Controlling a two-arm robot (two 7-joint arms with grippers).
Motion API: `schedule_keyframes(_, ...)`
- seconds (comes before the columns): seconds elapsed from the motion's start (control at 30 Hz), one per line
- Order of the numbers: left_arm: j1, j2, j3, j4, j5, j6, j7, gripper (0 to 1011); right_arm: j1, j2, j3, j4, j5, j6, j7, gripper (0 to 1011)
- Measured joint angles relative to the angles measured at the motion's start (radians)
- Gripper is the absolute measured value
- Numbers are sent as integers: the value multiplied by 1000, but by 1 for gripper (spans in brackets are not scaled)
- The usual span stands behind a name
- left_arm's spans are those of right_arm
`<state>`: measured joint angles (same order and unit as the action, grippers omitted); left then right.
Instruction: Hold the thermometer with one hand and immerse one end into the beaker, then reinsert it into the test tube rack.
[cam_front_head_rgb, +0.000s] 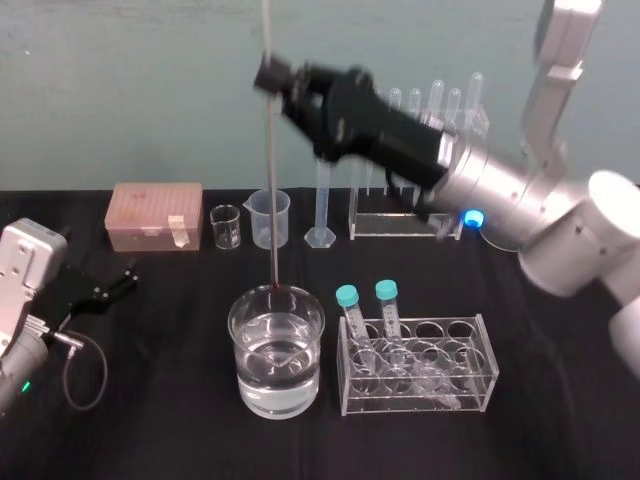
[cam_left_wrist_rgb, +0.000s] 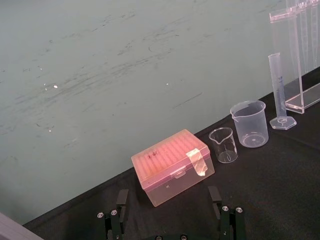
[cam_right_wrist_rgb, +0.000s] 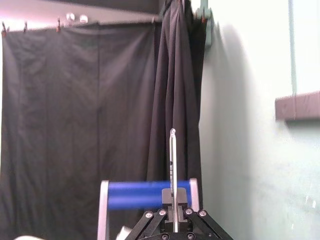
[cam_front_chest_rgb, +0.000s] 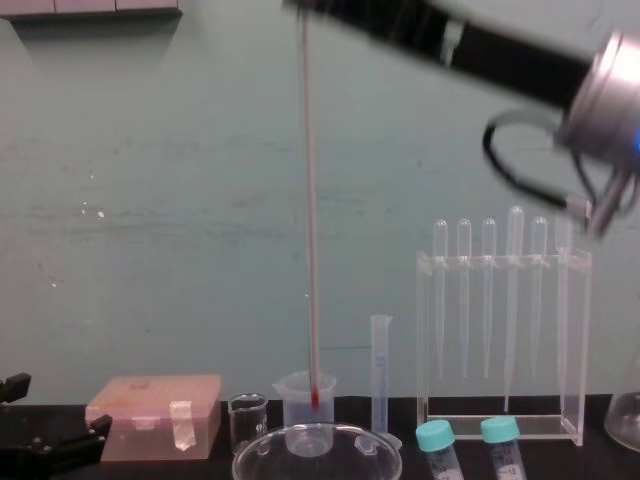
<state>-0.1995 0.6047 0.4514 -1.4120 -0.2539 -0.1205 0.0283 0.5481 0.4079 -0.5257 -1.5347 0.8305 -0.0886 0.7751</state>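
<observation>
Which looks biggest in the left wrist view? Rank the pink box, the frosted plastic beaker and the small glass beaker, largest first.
1. pink box: largest, though it lies nearest the camera, which flatters it.
2. frosted plastic beaker.
3. small glass beaker: stands right beside the plastic one and is plainly smaller.

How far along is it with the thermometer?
Done: the thermometer is out of the test tube rack, clamped upright in the right gripper. In hand: its red tip hangs just above the water-filled beaker; whether it has dipped yet is unclear. Left: back into the rack. The left gripper rests idle, open.
</observation>
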Motion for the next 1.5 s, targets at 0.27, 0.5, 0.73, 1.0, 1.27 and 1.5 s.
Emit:
schedule_keyframes(0.27, 0, 0, 0, 0, 0, 0, 0, 1008, 74, 30, 60, -50, 47, 19, -50, 53)
schedule_keyframes(0.5, 0, 0, 0, 0, 0, 0, 0, 1008, 36, 111, 131, -78, 40, 5, -127, 53)
schedule_keyframes(0.73, 0, 0, 0, 0, 0, 0, 0, 1008, -83, 191, 191, -129, 40, 31, -200, 53)
schedule_keyframes(1.0, 0, 0, 0, 0, 0, 0, 0, 1008, -189, 236, 223, -170, 41, 55, -241, 53)
schedule_keyframes(1.27, 0, 0, 0, 0, 0, 0, 0, 1008, -256, 256, 228, -182, 28, 69, -244, 53)
schedule_keyframes(1.5, 0, 0, 0, 0, 0, 0, 0, 1008, -264, 243, 211, -152, 1, 67, -233, 53)
